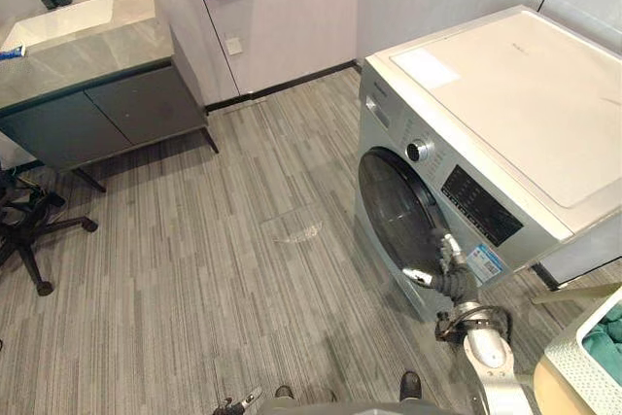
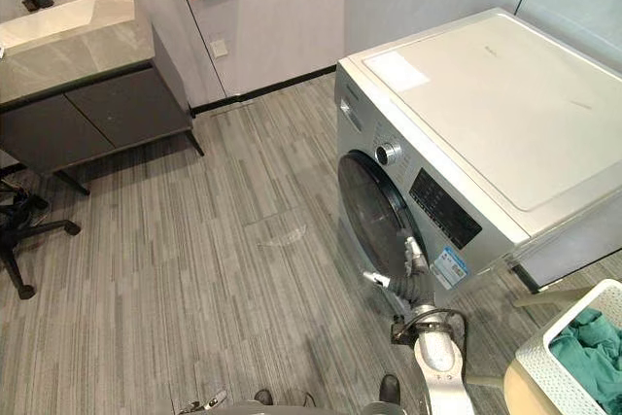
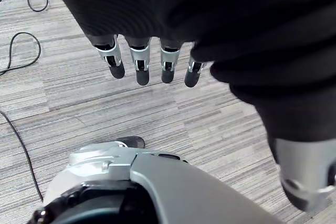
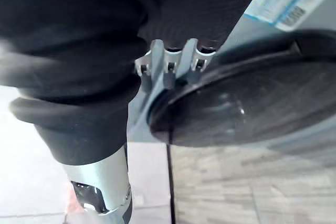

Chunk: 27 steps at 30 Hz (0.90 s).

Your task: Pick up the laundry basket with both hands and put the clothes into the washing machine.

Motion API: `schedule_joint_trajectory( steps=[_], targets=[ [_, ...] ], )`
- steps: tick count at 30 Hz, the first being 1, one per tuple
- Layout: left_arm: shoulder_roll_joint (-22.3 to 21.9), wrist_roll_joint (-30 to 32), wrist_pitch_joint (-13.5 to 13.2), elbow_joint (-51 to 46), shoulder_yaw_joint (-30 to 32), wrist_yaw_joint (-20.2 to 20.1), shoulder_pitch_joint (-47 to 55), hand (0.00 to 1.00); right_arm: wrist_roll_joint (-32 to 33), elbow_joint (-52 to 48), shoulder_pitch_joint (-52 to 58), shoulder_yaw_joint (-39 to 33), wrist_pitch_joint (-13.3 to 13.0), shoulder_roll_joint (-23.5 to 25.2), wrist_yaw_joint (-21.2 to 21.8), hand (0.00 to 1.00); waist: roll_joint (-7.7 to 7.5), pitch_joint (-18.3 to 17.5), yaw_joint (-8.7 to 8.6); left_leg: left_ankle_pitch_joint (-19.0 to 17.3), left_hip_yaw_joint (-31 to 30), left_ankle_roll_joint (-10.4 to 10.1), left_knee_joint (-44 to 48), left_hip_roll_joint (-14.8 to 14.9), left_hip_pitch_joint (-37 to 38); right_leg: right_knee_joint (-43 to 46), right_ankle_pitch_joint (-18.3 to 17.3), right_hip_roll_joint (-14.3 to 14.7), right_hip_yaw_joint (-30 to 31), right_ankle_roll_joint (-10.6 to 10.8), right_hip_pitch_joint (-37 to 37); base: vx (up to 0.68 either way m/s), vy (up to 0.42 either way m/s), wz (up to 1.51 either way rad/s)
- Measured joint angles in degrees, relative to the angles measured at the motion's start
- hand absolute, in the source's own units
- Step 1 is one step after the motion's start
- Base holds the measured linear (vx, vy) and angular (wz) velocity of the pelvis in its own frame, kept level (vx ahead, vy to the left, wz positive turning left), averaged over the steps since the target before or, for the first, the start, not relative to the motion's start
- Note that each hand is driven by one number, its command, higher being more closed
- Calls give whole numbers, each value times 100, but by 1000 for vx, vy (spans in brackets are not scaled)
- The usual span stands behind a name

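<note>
Grey striped floor (image 1: 194,240) runs up to the washer, and our right hand (image 1: 449,264) is at the door (image 1: 394,206), on its rim at about 4 o'clock. The fingertips tuck against that rim, so we cannot tell whether they hook it. The door looks shut. We judge that opening it comes first: get the fingers properly behind the edge, then swing along the hinge arc rather than tugging straight out. The right forearm rises from 5 o'clock, wrist bent toward the washer (image 1: 525,94). Our left hand (image 3: 140,61) hangs low, fingers straight, holding nothing. The basket (image 2: 544,366) of clothes (image 2: 588,347) waits at 4 o'clock, untouched.
</note>
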Motion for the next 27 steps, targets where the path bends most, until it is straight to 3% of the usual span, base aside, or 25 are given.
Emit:
schedule_joint_trajectory(
  steps=[4,6,9,12,16,18,21,25,27],
  targets=[
    [47,194,-38,0,-93,-12,2,0,-660,39,-232,-435,-4,-55,-309,0,-45,-16,1,0,84,0,-23,-9,18,-1,11,-2,59,10,-37,-29,4,-9],
    [53,210,-42,-1,-98,-14,14,0,-975,291,-571,-654,33,-354,-502,0,-49,-18,-2,0,99,1,-27,-13,5,-1,36,-3,102,23,-87,-38,-1,-10],
    [99,211,-44,-14,-278,-14,14,0,-1391,1066,-1132,-641,93,-861,-644,0,-26,2,6,8,93,9,-24,-20,-73,0,51,-8,113,26,-125,-60,-2,-3],
    [103,198,-75,-172,-435,-5,-7,0,-1641,2220,-1942,-542,179,-884,-673,0,20,85,28,74,59,49,16,-74,-275,4,133,-62,115,28,-342,-54,3,4],
    [101,120,-101,-257,-557,50,-202,0,-1671,3930,-3410,-560,524,-1318,-833,0,313,659,173,106,-81,92,369,-129,-806,279,161,-170,69,3,-750,-108,29,13],
    [90,7,-105,-282,-680,127,-205,0,-1553,4441,-3945,-563,559,-1362,-926,0,416,904,170,140,-104,112,400,-124,-933,384,169,-173,74,-8,-915,-117,12,6],
    [53,-222,-113,-340,-866,150,-231,0,-1227,4935,-4494,-551,337,-1458,-1035,0,524,1237,140,177,-116,139,490,-147,-1197,531,184,-211,114,-28,-1211,-115,20,-1],
    [-77,-425,-167,-595,-1213,224,-489,0,-1023,5965,-5511,-763,602,-1971,-1022,0,887,1710,170,459,-230,187,254,-317,-1491,609,251,-370,35,51,-1556,-108,36,17],
    [-51,-503,-170,-724,-1328,266,-482,0,-972,5933,-5645,-797,424,-1994,-977,0,899,1851,129,672,-230,212,-35,-374,-1510,617,335,-399,38,31,-1711,-73,32,10]
  ],
)
